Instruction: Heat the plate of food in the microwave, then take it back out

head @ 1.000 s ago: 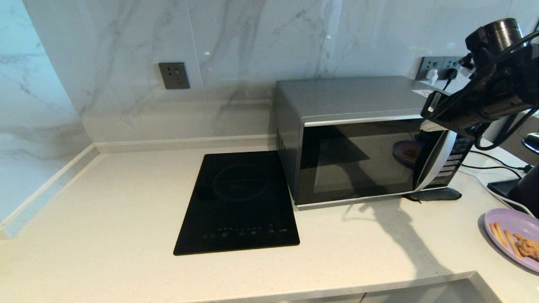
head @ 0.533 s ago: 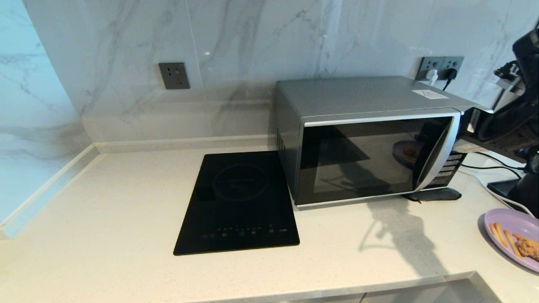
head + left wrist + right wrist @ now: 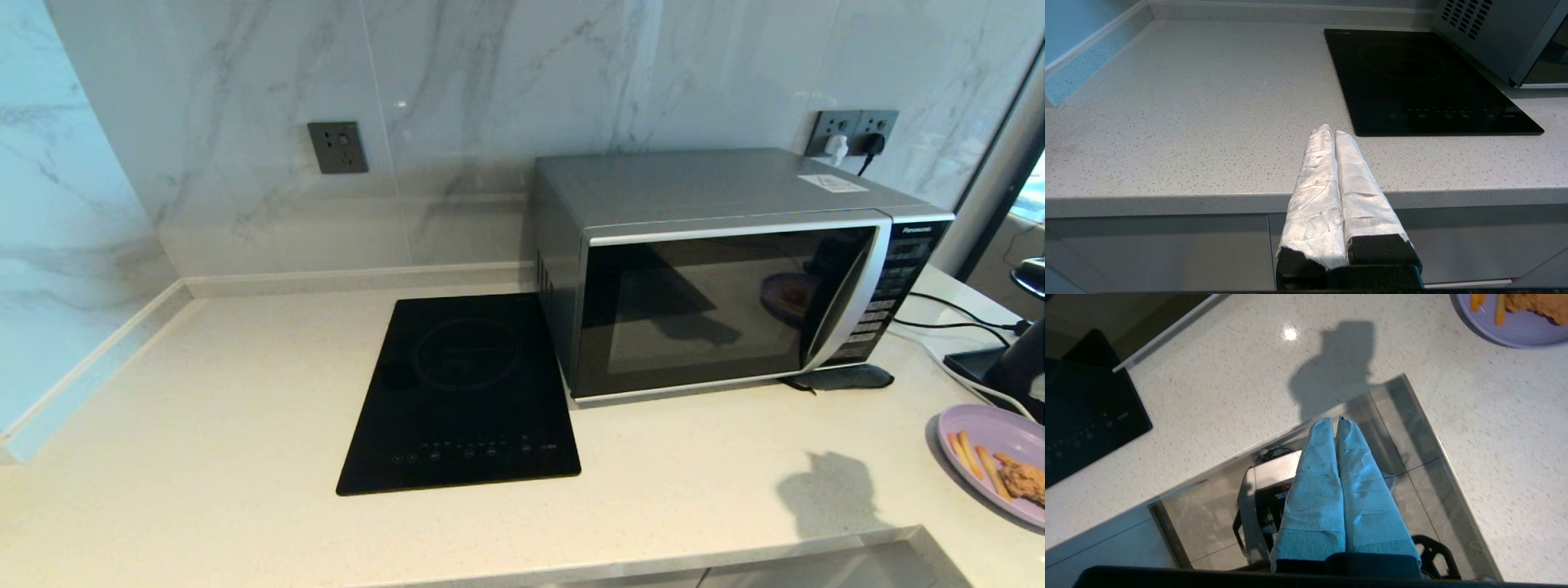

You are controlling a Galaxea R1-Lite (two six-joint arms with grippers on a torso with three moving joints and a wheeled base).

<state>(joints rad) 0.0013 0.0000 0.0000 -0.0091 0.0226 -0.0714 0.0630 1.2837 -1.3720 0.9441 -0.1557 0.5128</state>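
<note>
The round lavender-purple plate of food (image 3: 1002, 467), carrying thin orange-yellow sticks and a brown crumbly piece, lay on the pale speckled stone countertop (image 3: 204, 441) at its near right edge, well apart from the large silver-grey microwave (image 3: 718, 269), whose dark glass door was closed. A flat black glass cooktop (image 3: 465, 396) sat just left of the microwave. The right gripper (image 3: 1336, 421) hung over the counter's near edge, fingers clenched together on nothing. The left gripper (image 3: 1330, 131), likewise pressed together and empty, was parked at the near edge, left of the cooktop
</note>
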